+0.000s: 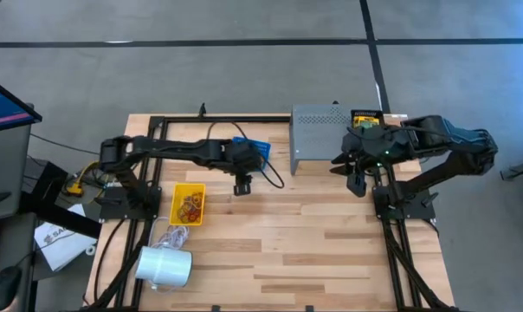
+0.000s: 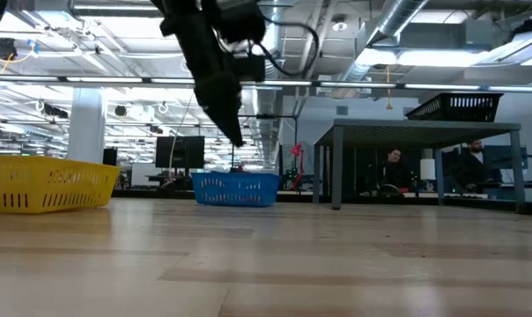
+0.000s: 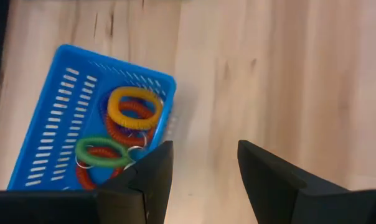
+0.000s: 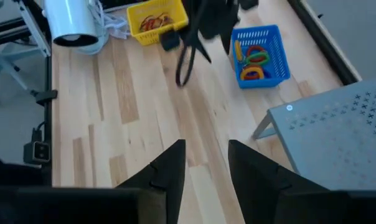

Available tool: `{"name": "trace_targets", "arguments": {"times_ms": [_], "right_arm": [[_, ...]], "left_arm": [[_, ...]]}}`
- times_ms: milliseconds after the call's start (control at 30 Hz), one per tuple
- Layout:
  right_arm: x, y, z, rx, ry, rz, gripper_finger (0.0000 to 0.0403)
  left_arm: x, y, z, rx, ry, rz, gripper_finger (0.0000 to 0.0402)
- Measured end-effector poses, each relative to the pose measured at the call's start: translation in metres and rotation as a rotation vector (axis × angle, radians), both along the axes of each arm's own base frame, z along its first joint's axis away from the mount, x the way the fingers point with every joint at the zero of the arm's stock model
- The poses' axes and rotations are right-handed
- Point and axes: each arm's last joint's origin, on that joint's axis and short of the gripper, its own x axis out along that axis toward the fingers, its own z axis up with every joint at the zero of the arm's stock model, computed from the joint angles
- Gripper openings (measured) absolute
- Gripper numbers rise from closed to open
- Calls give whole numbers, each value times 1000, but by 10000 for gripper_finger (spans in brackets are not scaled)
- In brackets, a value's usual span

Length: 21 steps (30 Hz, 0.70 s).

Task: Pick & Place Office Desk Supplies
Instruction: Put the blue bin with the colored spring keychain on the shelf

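Observation:
A blue basket (image 1: pixel 255 147) (image 3: pixel 63 118) near the table's far edge holds yellow, red and green coiled bands (image 3: pixel 133 107). A yellow basket (image 1: pixel 190 204) (image 4: pixel 155 18) on the left holds more orange bands. A yellow crayon box (image 1: pixel 365 119) sits by the grey shelf's right end. My left gripper (image 1: pixel 242 184) (image 3: pixel 203 158) hangs open above bare wood, just on the near side of the blue basket. My right gripper (image 1: pixel 355 179) (image 4: pixel 206 155) is open above the table, near the shelf's right front corner. Neither holds anything.
A grey perforated shelf (image 1: pixel 322 137) (image 4: pixel 337 127) stands at the far edge, right of centre. A white cylinder with a cord (image 1: pixel 164 266) (image 4: pixel 73 22) lies at the near left. Bare wood spreads across the table's middle and near right (image 1: pixel 313 251).

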Motion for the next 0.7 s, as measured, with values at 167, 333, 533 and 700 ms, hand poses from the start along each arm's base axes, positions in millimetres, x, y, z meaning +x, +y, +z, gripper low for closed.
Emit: {"name": "trace_targets", "arguments": {"times_ms": [167,333,533,700], "right_arm": [[1,5,2,3,-28,11,118],[2,10,4,3,-56,31,118],[2,11,4,9,-62,30,118],[3,11,4,10,-65,31,118]], "left_arm": [[8,5,-21,121,90,15,172],[11,10,-30,168,127,-3,172],[14,14,-35,128,106,-30,172],[14,21,-37,89,102,-28,172]]}}
